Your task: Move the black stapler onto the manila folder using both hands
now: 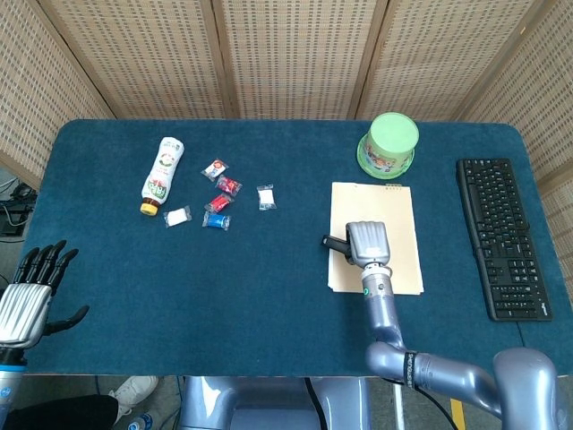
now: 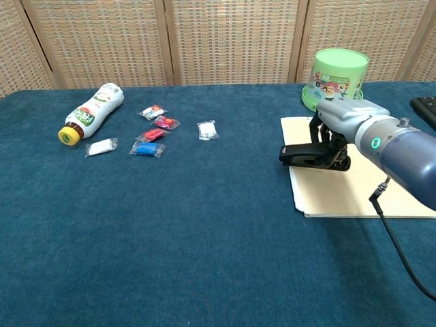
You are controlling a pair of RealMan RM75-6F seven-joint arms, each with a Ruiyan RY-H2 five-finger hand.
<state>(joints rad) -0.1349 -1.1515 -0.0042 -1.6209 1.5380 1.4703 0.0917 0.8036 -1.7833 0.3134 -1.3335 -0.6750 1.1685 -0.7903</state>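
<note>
Black against the pale card, the stapler (image 2: pixel 308 154) sits in my right hand (image 2: pixel 340 122), whose fingers are wrapped over its rear end while its nose pokes out past the folder's (image 2: pixel 354 187) left edge. From the chest view I judge it is hanging just above the folder's near-left part rather than resting on it, though I cannot say for certain whether the base touches the card. In the head view the same hand (image 1: pixel 367 242) covers most of the stapler (image 1: pixel 335 243), with only the front tip showing over the folder (image 1: pixel 398 215) edge. So I reckon the carry is nearly finished: what is left is to bring it a little further inward, set it down flat and let go. My left hand (image 1: pixel 31 291) hangs off the near-left corner of the table (image 1: pixel 134 296), fingers spread and holding nothing, well apart from the work, so the two-handed part of the job does not show here. As for writing, the bottle (image 2: pixel 90 111) and the green tub (image 2: pixel 338 78) both carry printed labels, but the lettering is too small for me to read.
</note>
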